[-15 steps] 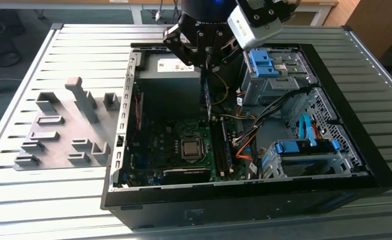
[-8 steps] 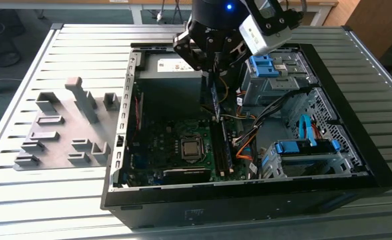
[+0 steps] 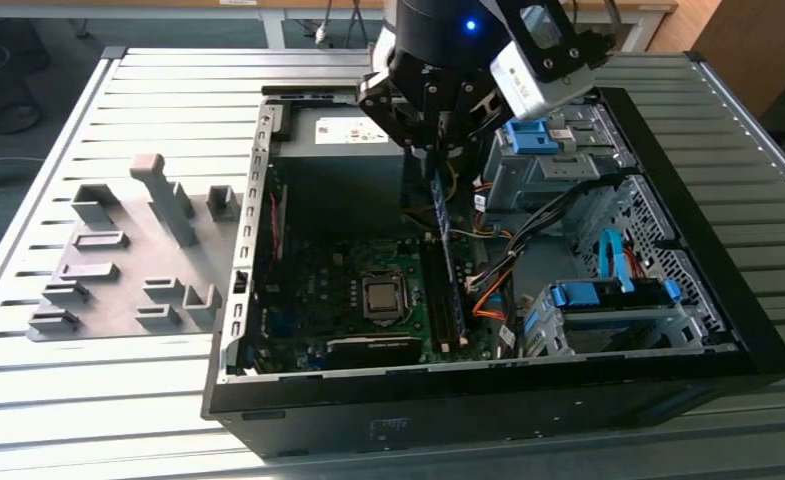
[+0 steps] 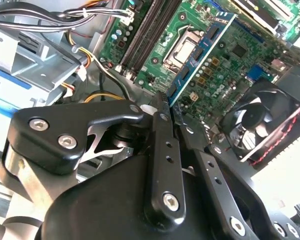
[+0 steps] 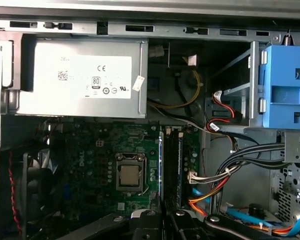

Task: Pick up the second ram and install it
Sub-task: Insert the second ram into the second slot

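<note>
Black gripper (image 3: 435, 150) clamped on the long, thin blue circuit-board strip, the second ram (image 3: 443, 235), inside the open black computer case (image 3: 712, 300).

The strip hangs edge-down above the green motherboard (image 5: 90, 165), beside its one square silver processor socket (image 5: 129, 178), just over the memory slots.

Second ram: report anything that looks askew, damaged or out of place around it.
Nothing stands out. The claw holds the second ram edge-down above the motherboard, lined up with the memory slots beside the bare processor socket. It is not seated yet.
</note>
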### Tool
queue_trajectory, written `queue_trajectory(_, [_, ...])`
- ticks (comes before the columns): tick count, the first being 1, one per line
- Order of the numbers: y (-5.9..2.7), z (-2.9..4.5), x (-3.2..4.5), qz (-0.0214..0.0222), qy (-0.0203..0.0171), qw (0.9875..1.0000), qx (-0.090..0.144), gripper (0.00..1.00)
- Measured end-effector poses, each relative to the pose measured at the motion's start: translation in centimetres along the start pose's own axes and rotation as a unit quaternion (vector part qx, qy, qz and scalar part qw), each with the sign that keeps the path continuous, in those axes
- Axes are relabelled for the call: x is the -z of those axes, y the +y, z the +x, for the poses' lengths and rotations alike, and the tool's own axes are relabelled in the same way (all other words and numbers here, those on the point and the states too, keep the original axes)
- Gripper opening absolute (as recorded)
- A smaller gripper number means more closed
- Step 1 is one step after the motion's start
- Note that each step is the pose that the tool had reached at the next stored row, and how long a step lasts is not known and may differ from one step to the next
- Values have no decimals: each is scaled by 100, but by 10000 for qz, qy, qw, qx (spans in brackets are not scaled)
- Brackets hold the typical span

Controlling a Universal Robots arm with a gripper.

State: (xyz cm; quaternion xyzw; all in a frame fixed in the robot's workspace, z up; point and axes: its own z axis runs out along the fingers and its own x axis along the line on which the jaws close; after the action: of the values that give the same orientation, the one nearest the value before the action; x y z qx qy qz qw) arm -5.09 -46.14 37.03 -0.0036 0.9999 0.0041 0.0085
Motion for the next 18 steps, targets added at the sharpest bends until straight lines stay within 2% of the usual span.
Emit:
queue_trajectory(4, [-1,-41,-52,0,0,10000,-1,14])
queue_trajectory(8, [-1,-47,-114,1,1,10000,-6,14])
queue_trajectory(18, [-1,-47,-115,1,1,10000,-7,14])
